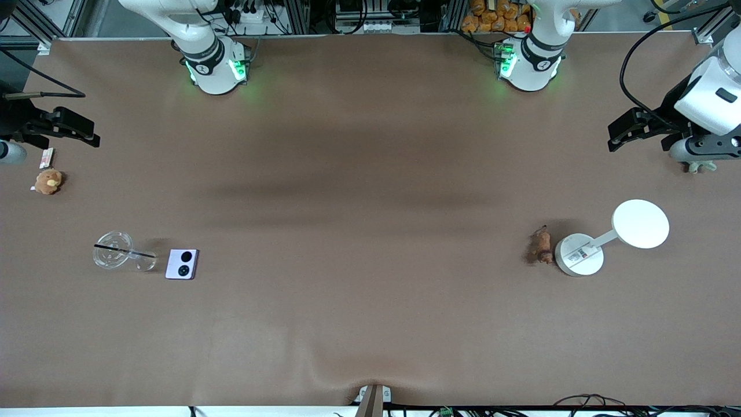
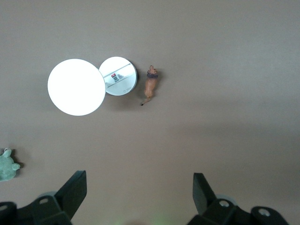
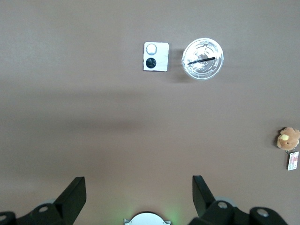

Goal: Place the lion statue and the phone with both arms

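Note:
The lion statue (image 1: 541, 246), a slim brown-orange figurine, lies on the brown table toward the left arm's end, beside a white round stand; it also shows in the left wrist view (image 2: 151, 84). The phone (image 1: 182, 264), pale lavender with two black circles, lies flat toward the right arm's end and shows in the right wrist view (image 3: 155, 56). My left gripper (image 1: 624, 136) is open and empty, up over the table's edge at its own end (image 2: 139, 180). My right gripper (image 1: 81, 130) is open and empty, up over its end of the table (image 3: 139, 183).
A clear cup with a black straw (image 1: 118, 252) stands beside the phone. A white stand with a round disc (image 1: 640, 223) and round base (image 1: 579, 255) lies beside the lion. A tan plush (image 1: 48, 181) and a green plush (image 1: 701, 167) sit at the table's ends.

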Controlling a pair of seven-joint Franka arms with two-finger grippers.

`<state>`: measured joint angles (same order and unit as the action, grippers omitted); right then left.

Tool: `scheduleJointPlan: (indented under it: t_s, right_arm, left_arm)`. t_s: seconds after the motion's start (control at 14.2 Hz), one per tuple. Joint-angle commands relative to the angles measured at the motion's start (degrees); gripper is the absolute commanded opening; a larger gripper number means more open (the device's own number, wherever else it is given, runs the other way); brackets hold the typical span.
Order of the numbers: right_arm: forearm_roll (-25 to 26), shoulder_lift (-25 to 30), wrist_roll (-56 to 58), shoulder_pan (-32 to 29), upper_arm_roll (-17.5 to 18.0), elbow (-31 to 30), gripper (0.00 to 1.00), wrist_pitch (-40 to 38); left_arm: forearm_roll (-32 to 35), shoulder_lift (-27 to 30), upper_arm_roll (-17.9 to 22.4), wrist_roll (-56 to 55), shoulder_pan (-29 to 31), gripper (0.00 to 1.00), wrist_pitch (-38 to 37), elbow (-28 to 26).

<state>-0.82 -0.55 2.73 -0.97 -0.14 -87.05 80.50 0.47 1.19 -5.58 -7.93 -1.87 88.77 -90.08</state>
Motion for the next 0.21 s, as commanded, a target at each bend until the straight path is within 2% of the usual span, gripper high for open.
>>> scheduleJointPlan:
  t_s: [0.0, 0.14]
  right_arm:
    - [0.11, 1.07, -0.44, -1.14, 0.76, -0.40, 1.00, -0.61]
    - [0.11, 1.07, -0.36, -1.14, 0.75, -0.40, 1.00, -0.61]
  left_arm:
    - [-0.82, -0.49, 0.21, 0.02, -0.07, 1.00, -1.14, 1.14]
    - [-0.82, -0.49, 0.21, 0.11, 0.02, 1.00, -1.23, 1.14]
